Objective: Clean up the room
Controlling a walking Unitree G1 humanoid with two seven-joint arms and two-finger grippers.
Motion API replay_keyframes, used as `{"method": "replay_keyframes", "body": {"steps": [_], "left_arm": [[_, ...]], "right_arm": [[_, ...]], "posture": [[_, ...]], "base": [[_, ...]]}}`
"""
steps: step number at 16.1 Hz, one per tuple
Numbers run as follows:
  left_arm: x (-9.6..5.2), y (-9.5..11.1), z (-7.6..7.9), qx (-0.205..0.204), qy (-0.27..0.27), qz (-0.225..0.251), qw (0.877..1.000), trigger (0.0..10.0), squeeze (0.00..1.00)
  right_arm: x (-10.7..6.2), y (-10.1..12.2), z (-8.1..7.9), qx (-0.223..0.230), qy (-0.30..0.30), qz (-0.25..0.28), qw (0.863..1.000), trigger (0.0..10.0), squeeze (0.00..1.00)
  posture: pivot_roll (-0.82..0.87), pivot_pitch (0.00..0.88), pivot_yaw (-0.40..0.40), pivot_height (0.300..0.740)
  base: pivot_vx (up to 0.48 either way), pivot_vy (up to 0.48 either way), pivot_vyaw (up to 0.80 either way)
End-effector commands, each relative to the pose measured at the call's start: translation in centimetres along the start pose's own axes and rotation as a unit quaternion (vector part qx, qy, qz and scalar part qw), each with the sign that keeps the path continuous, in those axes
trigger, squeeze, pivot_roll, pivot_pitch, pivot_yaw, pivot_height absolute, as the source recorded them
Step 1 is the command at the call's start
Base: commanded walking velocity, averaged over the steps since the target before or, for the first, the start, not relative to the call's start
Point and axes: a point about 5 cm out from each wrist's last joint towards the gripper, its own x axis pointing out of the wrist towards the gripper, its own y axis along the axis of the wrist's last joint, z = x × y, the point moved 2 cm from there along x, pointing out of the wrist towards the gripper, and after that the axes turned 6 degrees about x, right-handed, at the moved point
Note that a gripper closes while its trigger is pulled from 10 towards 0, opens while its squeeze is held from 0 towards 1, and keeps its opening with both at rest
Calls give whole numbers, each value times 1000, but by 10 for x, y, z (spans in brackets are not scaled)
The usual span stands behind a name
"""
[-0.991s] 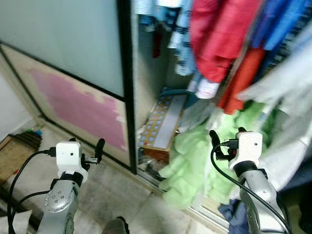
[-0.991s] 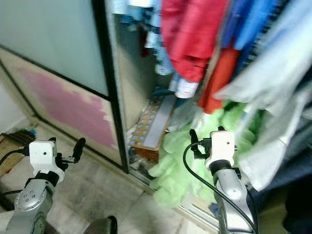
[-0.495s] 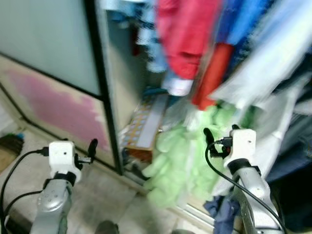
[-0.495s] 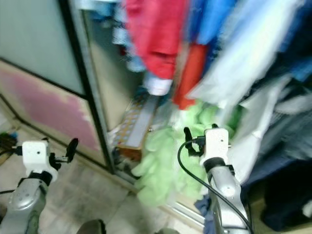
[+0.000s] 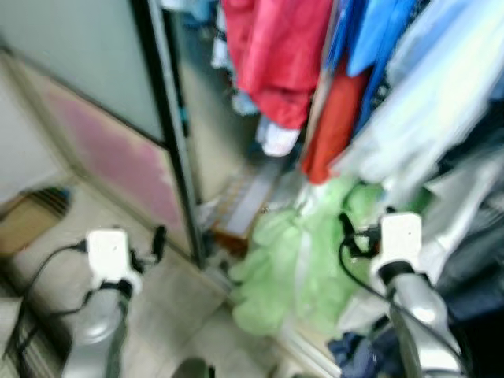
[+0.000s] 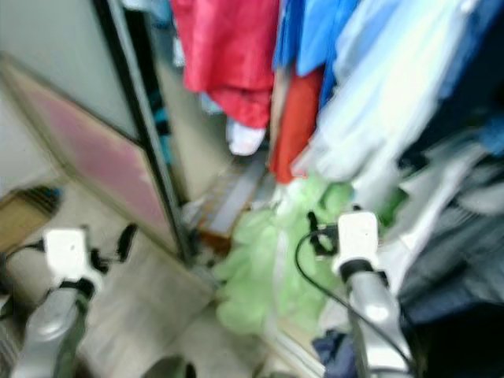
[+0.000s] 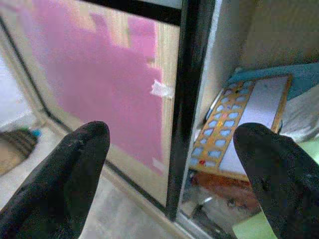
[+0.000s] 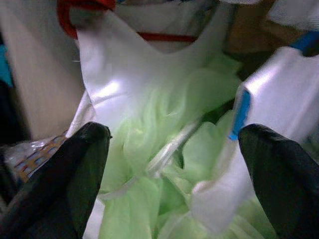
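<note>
An open wardrobe holds hanging clothes: a red garment [image 5: 279, 55], blue ones [image 5: 370, 35] and pale ones [image 5: 441, 110]. A heap of light green fabric [image 5: 295, 264] spills from the wardrobe's bottom onto the floor. My right gripper [image 5: 354, 232] is held up in front of that heap, open and holding nothing; its wrist view shows the green fabric [image 8: 164, 199] and the white satin top of a dress between the fingers [image 8: 75, 169]. My left gripper [image 5: 150, 246] is open and holding nothing, low before the black door frame [image 7: 189, 89] and pink panel [image 7: 94, 79].
A flat box with blue dots [image 7: 239, 124] leans inside the wardrobe's bottom. A dark blue garment [image 5: 362, 354] lies on the floor at the right. A brown mat [image 5: 35, 220] lies at the left. The sliding door [image 5: 87, 71] stands at the left. The floor is pale tile [image 5: 157, 315].
The whole picture has shifted and blurred, so the camera moved; the hanging clothes now sit more in the middle. Both arms keep the same raised pose with open grippers.
</note>
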Motion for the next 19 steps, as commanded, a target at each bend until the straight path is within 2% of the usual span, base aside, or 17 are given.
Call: {"method": "replay_keyframes", "body": {"steps": [1, 3, 7, 10, 12, 15, 17, 19], "left_arm": [[0, -3, -6, 8, 11, -6, 1000, 10000, 0], [0, -3, -7, -8, 17, -7, 1000, 10000, 0], [3, 0, -11, 18, 31, 4, 999, 10000, 0], [6, 3, -13, 14, 37, 5, 999, 10000, 0], [4, 0, -14, -40, 38, -18, 998, 10000, 0], [-1, 0, -16, -2, 53, -2, 999, 10000, 0], [0, 0, -18, 5, 59, 0, 998, 10000, 0], [1, 2, -19, 10, 59, 0, 998, 10000, 0]], "right_arm": [[1, 1, -1, -1, 5, 3, 1000, 10000, 0], [1, 0, -2, 0, 6, 2, 1000, 10000, 0], [2, 0, -2, 0, 7, 4, 1000, 10000, 0], [5, 1, -2, -1, 7, 7, 1000, 10000, 0], [4, 1, -2, -2, 9, 8, 1000, 10000, 0], [5, 1, -2, -2, 11, 7, 1000, 10000, 0], [5, 1, -3, 0, 19, 3, 1000, 10000, 0], [-2, -2, -10, 15, 58, -27, 998, 10000, 0]], "posture": [[18, 34, -55, 740], [18, 34, -55, 740], [14, 32, -46, 740], [8, 39, -44, 740], [8, 42, -46, 740], [12, 46, -50, 740], [13, 47, -52, 740], [15, 46, -53, 740]], "base": [[0, 0, 800], [0, 0, 800], [0, 0, 800], [0, 0, 800], [0, 0, 800], [0, 0, 800], [0, 0, 800], [0, 0, 0]]}}
